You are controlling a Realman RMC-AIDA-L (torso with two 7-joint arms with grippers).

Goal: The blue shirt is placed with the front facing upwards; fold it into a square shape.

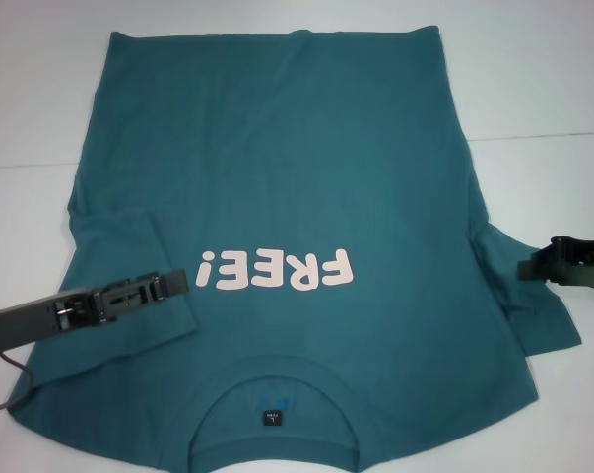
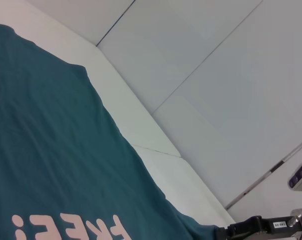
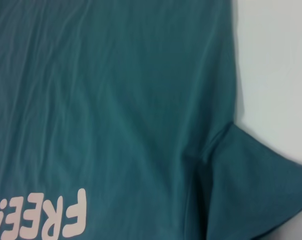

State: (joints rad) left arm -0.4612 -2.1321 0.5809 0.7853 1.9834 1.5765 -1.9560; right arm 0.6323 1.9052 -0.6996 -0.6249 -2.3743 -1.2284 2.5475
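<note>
Teal-blue cotton is spread front-up across the white counter (image 1: pixel 553 79): the blue shirt (image 1: pixel 297 168), a large short-sleeved T-shirt, is laid with its round collar (image 1: pixel 274 389) nearest the robot and its hem at the far side. Pale pink "FREE!" lettering (image 1: pixel 276 270) is seen upside down across the chest, and a small dark label (image 1: pixel 270 418) is visible inside the collar. The left sleeve has been folded inward over the body, and the left claw (image 1: pixel 178 283) is positioned over that fold, just beside the end of the lettering; whether it is clenched or released cannot be told. The right sleeve is fanned outward on the counter, its cloth bunched at the inner edge. The right claw (image 1: pixel 529 268) is held at that sleeve's outer edge, against the fabric; whether the cloth is actually grasped cannot be told. Pale seam lines are seen running across the counter beyond the shirt.
</note>
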